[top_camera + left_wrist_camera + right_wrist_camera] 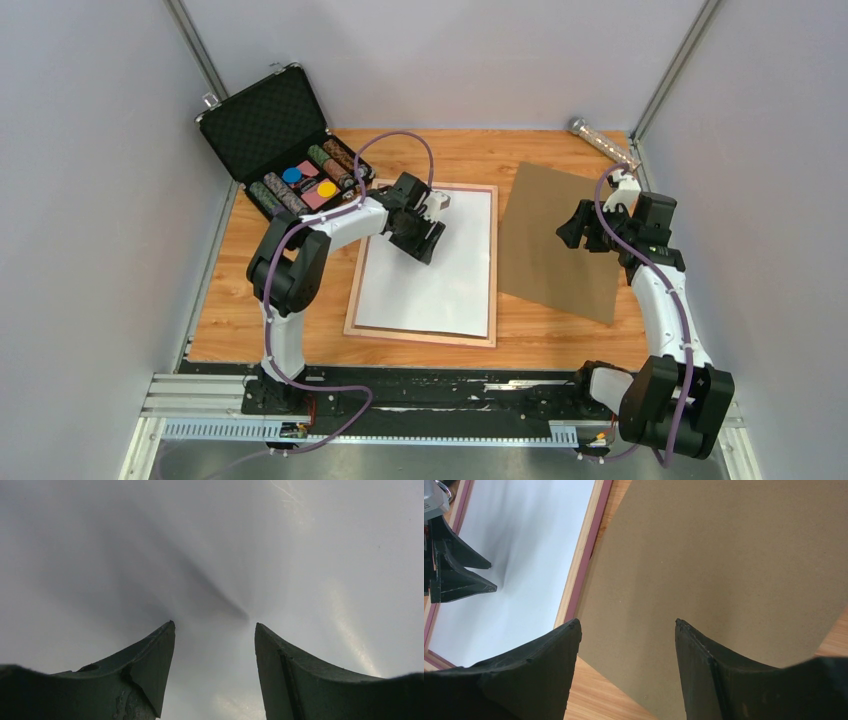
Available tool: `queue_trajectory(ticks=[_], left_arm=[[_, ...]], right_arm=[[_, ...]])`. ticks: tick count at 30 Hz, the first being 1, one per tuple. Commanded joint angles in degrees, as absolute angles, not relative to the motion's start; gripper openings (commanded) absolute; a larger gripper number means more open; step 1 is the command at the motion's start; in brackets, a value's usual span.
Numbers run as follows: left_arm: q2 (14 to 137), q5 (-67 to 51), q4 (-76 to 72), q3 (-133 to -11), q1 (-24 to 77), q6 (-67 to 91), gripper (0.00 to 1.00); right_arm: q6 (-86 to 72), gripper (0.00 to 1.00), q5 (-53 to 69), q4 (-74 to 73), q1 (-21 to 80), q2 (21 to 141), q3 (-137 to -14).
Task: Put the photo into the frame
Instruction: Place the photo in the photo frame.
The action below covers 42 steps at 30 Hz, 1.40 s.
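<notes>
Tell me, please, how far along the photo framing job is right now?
Done, it seems: a white sheet, likely the photo face down, lies flat inside the frame. In hand: nothing; the left gripper is open, low over that sheet, and the right gripper is open above the brown backing board. Left: perhaps seating the sheet; the board lies off to the frame's right.

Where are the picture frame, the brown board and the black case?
picture frame (585,555): right wrist view, on its side rail.
brown board (560,240): top view, on its middle.
black case (265,125): top view, on its open lid.
</notes>
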State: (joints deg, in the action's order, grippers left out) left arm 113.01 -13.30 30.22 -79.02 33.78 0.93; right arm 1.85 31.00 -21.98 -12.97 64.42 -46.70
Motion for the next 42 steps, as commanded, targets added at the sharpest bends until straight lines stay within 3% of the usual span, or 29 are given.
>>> queue_trajectory(ticks=[1,32,42], left_arm=[[113.13,-11.54,29.5,-77.93,33.96,0.09,0.68],[108.83,-10.2,30.27,-80.57,34.0,1.47,0.71],[104.56,-10.81,31.27,-82.21,34.01,1.31,0.74]], right_arm=[[2.81,0.67,31.29,-19.74,-13.27,64.35,-46.67],[2.6,0.67,28.55,-20.12,-13.47,64.48,-46.63],[0.47,0.67,28.89,-23.25,-22.06,69.06,-48.43]])
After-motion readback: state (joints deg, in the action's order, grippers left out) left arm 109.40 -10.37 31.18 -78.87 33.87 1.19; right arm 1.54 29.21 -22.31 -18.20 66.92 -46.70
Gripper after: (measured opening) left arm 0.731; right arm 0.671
